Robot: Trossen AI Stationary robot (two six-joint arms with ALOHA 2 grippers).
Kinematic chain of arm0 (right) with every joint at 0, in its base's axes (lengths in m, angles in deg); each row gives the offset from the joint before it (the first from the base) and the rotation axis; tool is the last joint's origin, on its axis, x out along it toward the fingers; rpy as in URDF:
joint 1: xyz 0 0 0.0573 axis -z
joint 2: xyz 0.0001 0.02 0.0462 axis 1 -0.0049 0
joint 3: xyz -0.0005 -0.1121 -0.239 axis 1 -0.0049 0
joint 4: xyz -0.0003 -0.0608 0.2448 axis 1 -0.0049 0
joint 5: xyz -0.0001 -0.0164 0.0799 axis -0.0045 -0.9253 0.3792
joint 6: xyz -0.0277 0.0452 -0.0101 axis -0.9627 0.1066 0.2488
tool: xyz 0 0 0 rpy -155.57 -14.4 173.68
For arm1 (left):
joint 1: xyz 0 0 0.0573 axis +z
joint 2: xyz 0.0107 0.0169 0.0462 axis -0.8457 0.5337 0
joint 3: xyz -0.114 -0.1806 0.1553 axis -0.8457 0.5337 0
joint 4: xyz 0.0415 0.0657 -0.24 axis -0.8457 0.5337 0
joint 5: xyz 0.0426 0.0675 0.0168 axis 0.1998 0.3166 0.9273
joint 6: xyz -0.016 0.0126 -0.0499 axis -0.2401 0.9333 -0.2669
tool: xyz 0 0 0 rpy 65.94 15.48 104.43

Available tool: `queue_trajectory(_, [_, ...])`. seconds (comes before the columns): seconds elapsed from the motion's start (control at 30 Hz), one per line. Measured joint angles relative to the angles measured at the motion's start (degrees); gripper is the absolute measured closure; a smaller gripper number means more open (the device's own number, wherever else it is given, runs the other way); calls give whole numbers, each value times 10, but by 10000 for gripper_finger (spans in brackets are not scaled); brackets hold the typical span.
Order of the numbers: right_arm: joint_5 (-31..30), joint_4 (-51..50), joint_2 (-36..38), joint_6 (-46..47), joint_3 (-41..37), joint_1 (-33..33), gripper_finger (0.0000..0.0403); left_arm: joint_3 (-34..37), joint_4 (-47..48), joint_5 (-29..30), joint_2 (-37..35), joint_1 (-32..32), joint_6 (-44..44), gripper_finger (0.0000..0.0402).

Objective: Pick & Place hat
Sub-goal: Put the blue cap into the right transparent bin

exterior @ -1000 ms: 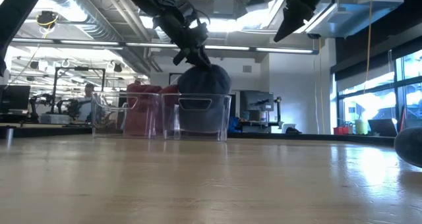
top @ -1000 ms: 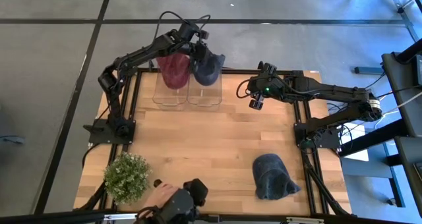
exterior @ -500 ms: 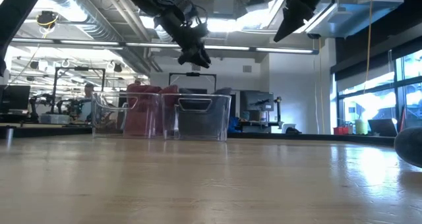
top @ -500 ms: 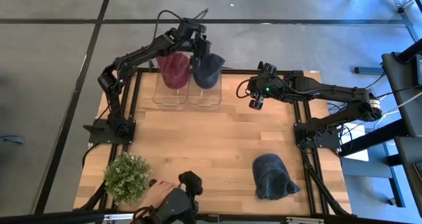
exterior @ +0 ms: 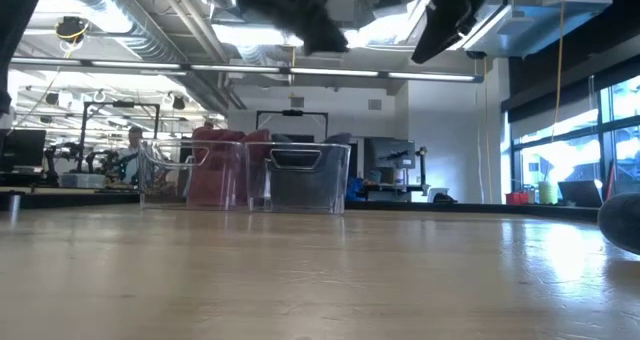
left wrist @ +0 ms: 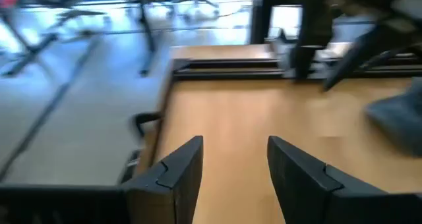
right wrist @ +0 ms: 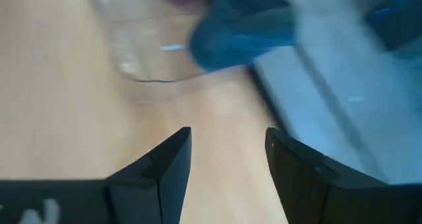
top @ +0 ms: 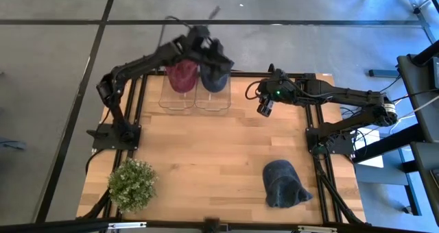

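Observation:
A dark blue hat (top: 214,81) lies in the right one of two clear bins (top: 211,99) at the table's far edge, and shows through the bin wall in the low view (exterior: 300,185). A maroon hat (top: 182,75) fills the left bin (top: 177,99). My left gripper (top: 218,55) hovers open above the bins and holds nothing (left wrist: 234,165). My right gripper (top: 264,107) hangs open to the right of the bins, facing the blue hat (right wrist: 244,26). A second blue-grey hat (top: 285,184) lies flat on the table near the right near corner.
A potted plant (top: 132,185) stands at the near left corner. Bare wood (top: 206,151) spreads between the bins and the near edge. The arm bases sit at the left (top: 113,133) and right (top: 329,140) edges.
The dark blue hat dropped from my left gripper into the right bin and settled there. The left gripper then rose clear of the bins and swung round. My right gripper stayed almost in place. A person's hand at the near edge drew out of view.

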Motion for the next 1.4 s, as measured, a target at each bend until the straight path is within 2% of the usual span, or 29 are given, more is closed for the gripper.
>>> queue_trajectory(0.13, [64, -6, 0, 37, 0, -20, 208, 0, -22, 90, 0, -106, -25, 239])
queue_trajectory(0.23, [64, -35, 6, 61, 0, -67, 208, 0, -21, 145, 0, -181, -50, 241])
queue_trajectory(0.4, [65, -69, 19, 131, -7, -171, 208, 0, -37, 185, 0, -285, -118, 242])
queue_trajectory(0.57, [62, -56, 30, 229, -59, -280, 208, 0, -53, 310, 9, -379, -151, 241])
queue_trajectory(0.67, [65, -28, 40, 301, -106, -338, 208, 0, -62, 353, 10, -420, -167, 240])
queue_trajectory(0.8, [87, 29, 59, 392, -172, -403, 208, 22, -124, 348, 13, -450, -183, 243])
queue_trajectory(1.03, [220, 50, 67, 487, -238, -460, 208, 156, -362, 334, 14, -462, -228, 244])
queue_trajectory(1.13, [254, 68, 67, 534, -258, -480, 208, 201, -420, 338, 14, -463, -262, 244])
queue_trajectory(1.4, [244, 57, 65, 719, -260, -542, 208, 254, -446, 364, 14, -463, -316, 244])
